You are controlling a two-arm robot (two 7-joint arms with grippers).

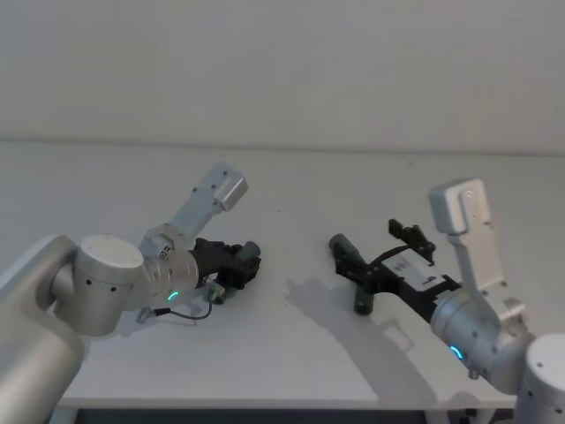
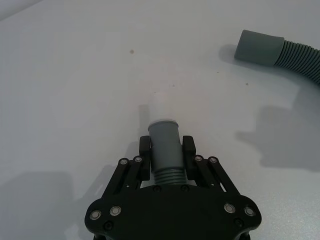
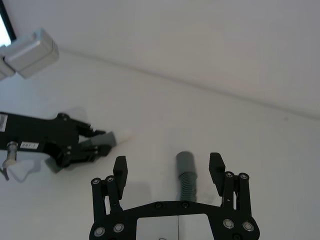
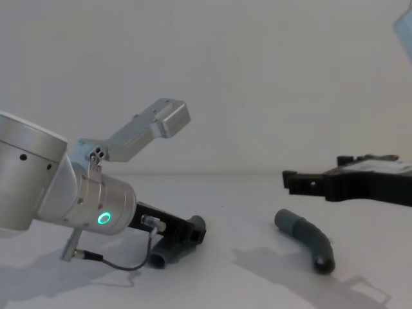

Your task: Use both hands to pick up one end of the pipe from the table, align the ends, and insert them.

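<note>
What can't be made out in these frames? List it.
1) Left wrist view: the loose piece runs off the right edge, so its far end is cut off.
2) Right wrist view: that piece's rear stretch is hidden under the body of the open right gripper.
3) Left wrist view: the pale tip of the held piece, clamped in the left gripper, fades into the white table; its mouth is unreadable.

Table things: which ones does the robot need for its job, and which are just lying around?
For the job: left pincer, shut on the tipped pipe; second pipe, lying on the table; right pincer, open above it.
Just there: dark speck on the table; wall behind.
</note>
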